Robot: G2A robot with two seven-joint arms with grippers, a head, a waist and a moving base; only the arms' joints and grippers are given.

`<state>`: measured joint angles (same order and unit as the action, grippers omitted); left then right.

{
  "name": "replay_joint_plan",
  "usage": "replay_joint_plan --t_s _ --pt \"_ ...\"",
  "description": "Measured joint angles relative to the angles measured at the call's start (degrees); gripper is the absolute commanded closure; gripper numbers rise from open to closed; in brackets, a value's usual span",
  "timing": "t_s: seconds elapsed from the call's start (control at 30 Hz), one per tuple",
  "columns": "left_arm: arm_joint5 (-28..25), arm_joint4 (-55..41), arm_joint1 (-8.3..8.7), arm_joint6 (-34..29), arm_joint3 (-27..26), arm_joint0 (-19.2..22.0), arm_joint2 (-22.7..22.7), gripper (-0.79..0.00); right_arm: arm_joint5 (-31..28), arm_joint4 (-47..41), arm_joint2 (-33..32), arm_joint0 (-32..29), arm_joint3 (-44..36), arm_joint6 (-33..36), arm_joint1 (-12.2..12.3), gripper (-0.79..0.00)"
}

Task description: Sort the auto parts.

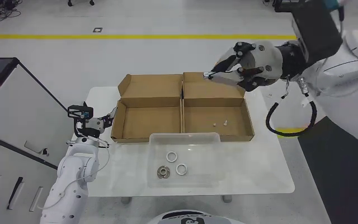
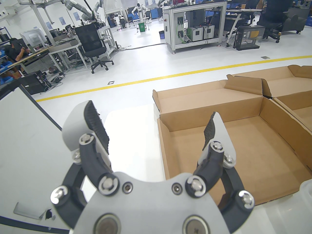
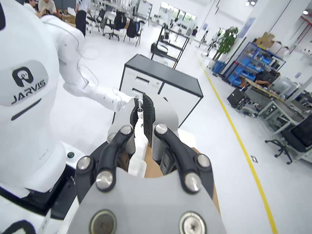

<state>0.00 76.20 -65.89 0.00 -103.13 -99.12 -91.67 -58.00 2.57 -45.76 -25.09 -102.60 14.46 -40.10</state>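
Top view, clear bin [image 1: 184,135]: stands on the white table [image 1: 251,168] at the robot's edge.
Top view, bin contents: two white rings [image 1: 172,156] [image 1: 182,168] and a metal flanged part [image 1: 162,172] lie on the clear bin's floor. The rings are apart from each other, and the metal part is just beside the nearer ring.
Top view, left cardboard box [image 1: 148,120]: open, touching the clear bin's far wall, toward the bin's left.
Top view, right cardboard box [image 1: 201,117]: open, touching the clear bin's far wall, toward the bin's right. Two small white parts [image 1: 216,124] [image 1: 224,121] lie near each other on its floor.
Top view, right gripper [image 1: 207,73]: well beyond the clear bin, raised off the table, fingers drawn close together.
Top view, left gripper [image 1: 109,116]: off the clear bin's far left corner, well apart from it.
Left wrist view, left gripper [image 2: 151,109]: fingers spread wide with nothing between them.
Left wrist view, surroundings: the clear bin [image 2: 304,196] is a corner at the edge, with the left cardboard box [image 2: 243,147] against it and the right cardboard box [image 2: 282,85] farther on.
Right wrist view, right gripper [image 3: 140,102]: nearly closed, pinching a small threaded metal bolt [image 3: 139,98] at the fingertips.
Right wrist view, bolt: its end sticks out past the pads, high above the clear bin's level.
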Motion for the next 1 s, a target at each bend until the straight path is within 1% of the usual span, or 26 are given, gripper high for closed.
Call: replay_joint_plan --t_s 0.23,0.47,0.53,0.67,0.73,1.0 --pt "0.00 0.00 0.00 0.00 0.00 0.00 0.00 -0.785 0.00 0.14 -2.96 -1.88 -1.89 -11.17 -1.73 0.000" --pt "0.00 0.00 0.00 0.00 0.00 0.00 0.00 -0.785 0.00 1.24 -3.55 -3.29 -4.29 -20.50 -4.02 0.000" --pt "0.00 0.00 0.00 0.00 0.00 0.00 0.00 -0.785 0.00 1.85 -3.08 -3.48 -4.46 -21.25 -4.62 0.000" --pt "0.00 0.00 0.00 0.00 0.00 0.00 0.00 -0.785 0.00 2.55 -1.41 -3.11 -4.34 -18.61 -5.41 0.000" --pt "0.00 0.00 0.00 0.00 0.00 0.00 0.00 -0.785 0.00 2.72 -1.18 -2.94 -4.12 -17.54 -5.48 0.000" --pt "0.00 0.00 0.00 0.00 0.00 0.00 0.00 -0.785 0.00 2.70 -1.22 -2.96 -4.13 -17.79 -5.46 0.000"
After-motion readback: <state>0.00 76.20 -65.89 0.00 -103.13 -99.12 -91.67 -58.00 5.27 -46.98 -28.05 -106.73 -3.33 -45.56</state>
